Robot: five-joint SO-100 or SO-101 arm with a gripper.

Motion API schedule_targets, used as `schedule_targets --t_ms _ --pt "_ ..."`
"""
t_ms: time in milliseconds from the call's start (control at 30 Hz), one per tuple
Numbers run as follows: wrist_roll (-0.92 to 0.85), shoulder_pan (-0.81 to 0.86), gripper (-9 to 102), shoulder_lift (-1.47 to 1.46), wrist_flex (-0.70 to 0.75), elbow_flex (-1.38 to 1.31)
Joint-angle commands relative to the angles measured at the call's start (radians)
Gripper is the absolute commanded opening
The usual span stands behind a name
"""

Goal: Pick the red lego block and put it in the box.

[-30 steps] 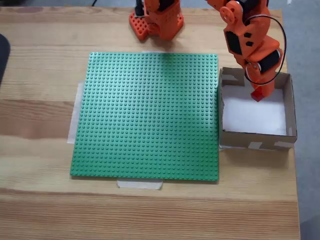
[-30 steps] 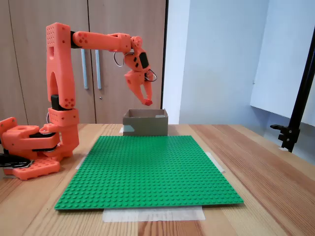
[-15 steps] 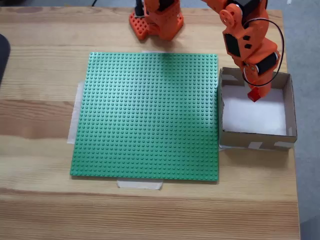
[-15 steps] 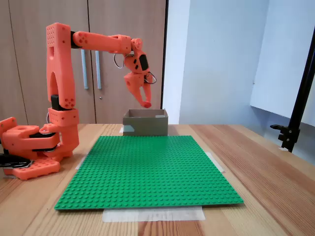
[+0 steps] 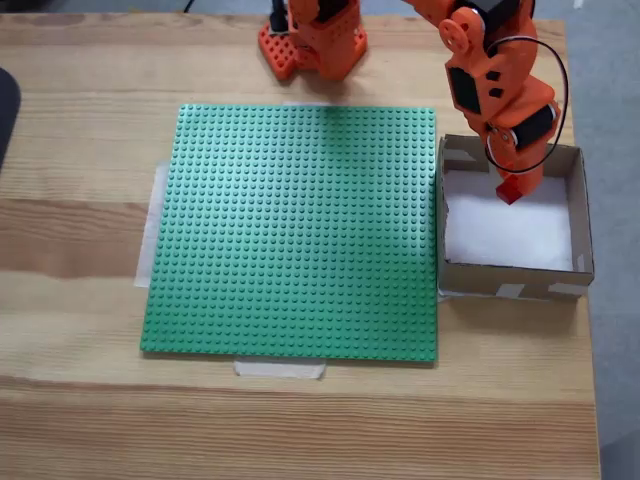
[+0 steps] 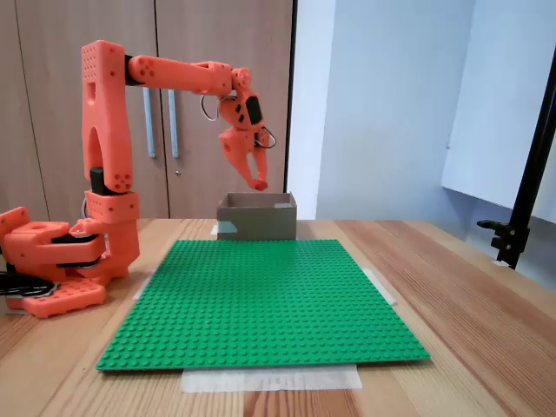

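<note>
One small red rectangular lego block (image 5: 511,189), light, hard, smooth; pinched by its sides in orange gripper (image 5: 512,192), above shallow brown cardboard box (image 5: 580,215).

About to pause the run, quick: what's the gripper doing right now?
Gripper: shut on the red block, hanging above the box, clear of its rim in a fixed view.
</note>
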Motion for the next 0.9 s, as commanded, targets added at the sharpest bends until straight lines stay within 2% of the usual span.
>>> schedule_targets --t_ms 0,233,500,667,867 --pt "-0.002 0.011 15 0.028 -0.011 -0.003" --pt "-0.003 0.011 20 0.075 -0.038 0.061" --pt "-0.046 0.023 17 0.264 -0.069 0.178" --pt "-0.083 0.069 12 0.413 -0.077 0.262" --pt "-0.137 0.158 -1 0.561 -0.075 0.347"
